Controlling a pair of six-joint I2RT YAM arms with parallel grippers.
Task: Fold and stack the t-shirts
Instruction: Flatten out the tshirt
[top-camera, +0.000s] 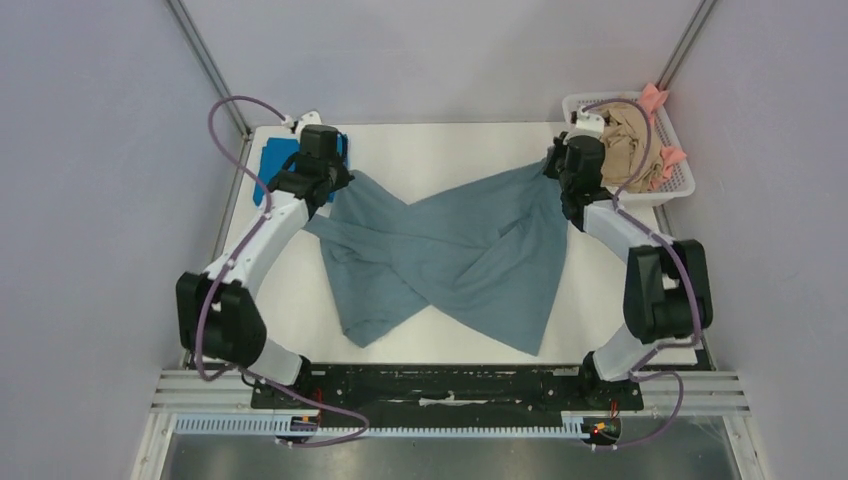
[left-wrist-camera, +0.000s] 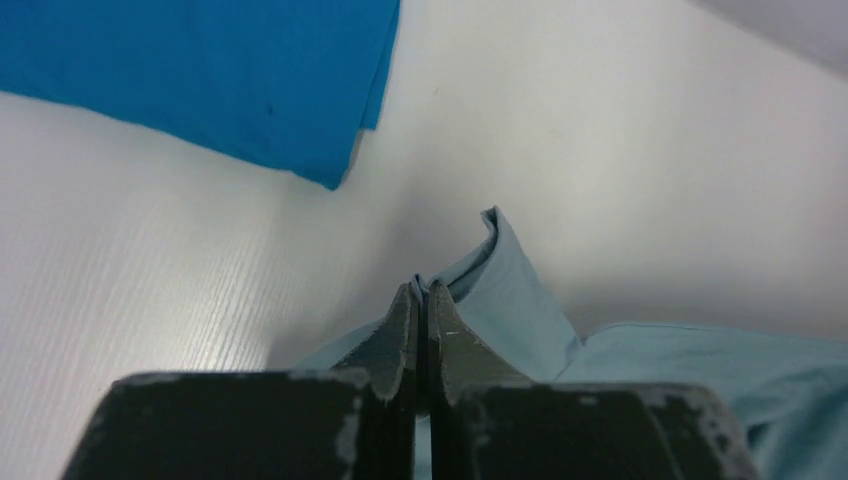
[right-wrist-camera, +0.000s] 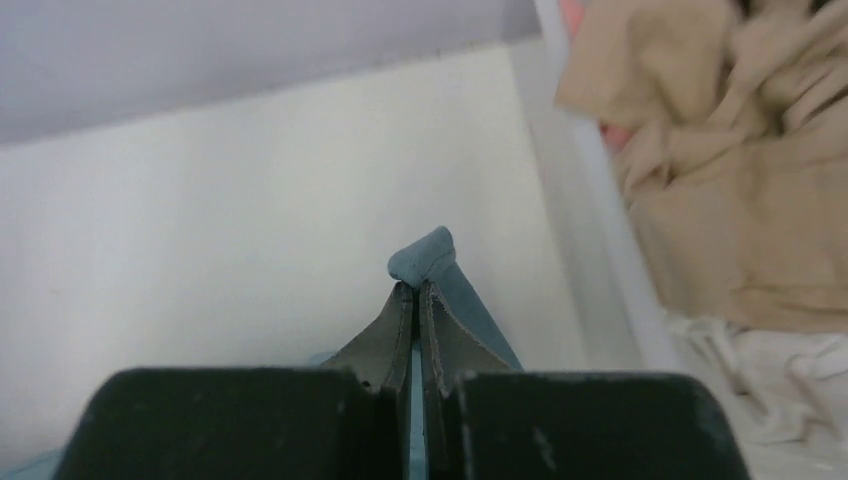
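Note:
A large dusty grey-blue t-shirt (top-camera: 450, 255) lies twisted across the middle of the white table (top-camera: 440, 150), its two far corners pulled up and apart. My left gripper (left-wrist-camera: 421, 290) is shut on its far left corner (left-wrist-camera: 500, 290), near the table's back left. My right gripper (right-wrist-camera: 415, 287) is shut on its far right corner (right-wrist-camera: 425, 255), next to the basket. A folded bright blue t-shirt (top-camera: 270, 160) lies flat at the back left, partly under my left wrist; it also shows in the left wrist view (left-wrist-camera: 200, 70).
A white basket (top-camera: 680, 170) stands at the back right with a beige shirt (top-camera: 625, 145) and a pink one (top-camera: 655, 100) in it. In the right wrist view the basket's rim (right-wrist-camera: 600, 200) and the beige shirt (right-wrist-camera: 740, 170) are close on the right.

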